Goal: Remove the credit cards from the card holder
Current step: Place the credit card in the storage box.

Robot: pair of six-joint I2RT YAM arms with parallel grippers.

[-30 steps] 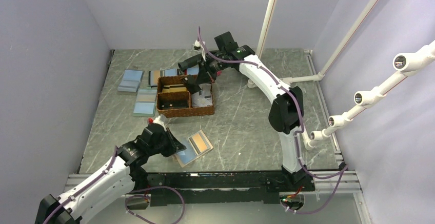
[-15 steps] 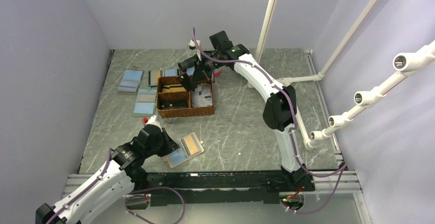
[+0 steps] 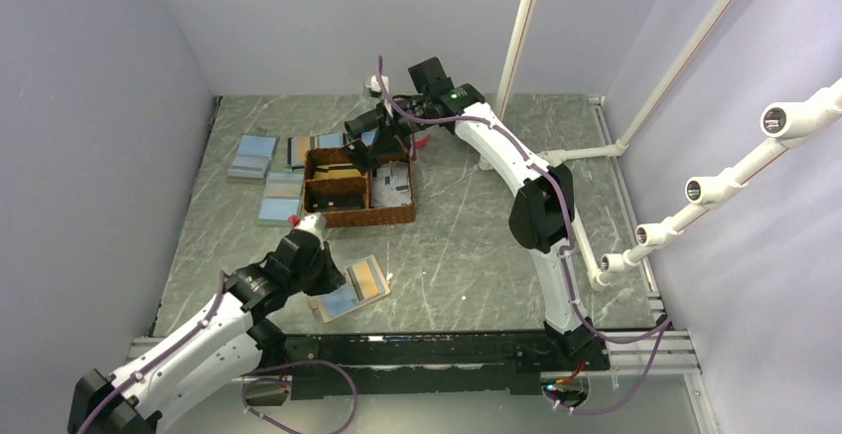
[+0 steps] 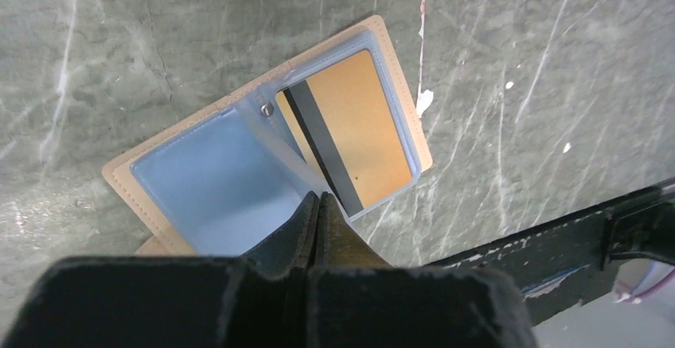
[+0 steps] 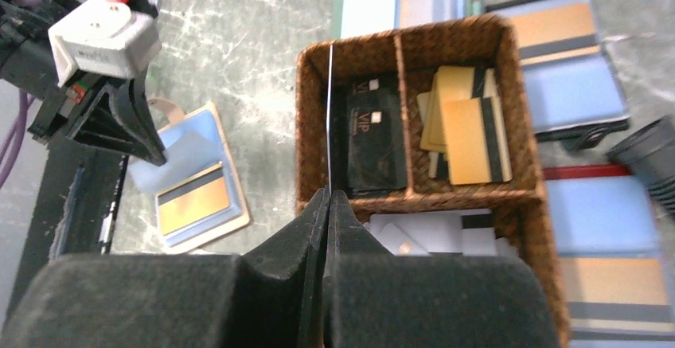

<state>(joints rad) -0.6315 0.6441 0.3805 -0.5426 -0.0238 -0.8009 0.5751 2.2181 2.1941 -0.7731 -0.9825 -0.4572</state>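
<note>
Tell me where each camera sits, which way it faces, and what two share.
Top external: high behind the arm bases, looking down on the table, both arms, basket and open card holder.
Left wrist: on the left arm, looking down past the shut left hand at the holder's gold card.
Right wrist: above the basket, looking down; the shut right hand pinches a card edge-on.
Shared: right wrist and top views both show the left hand at the card holder.
</note>
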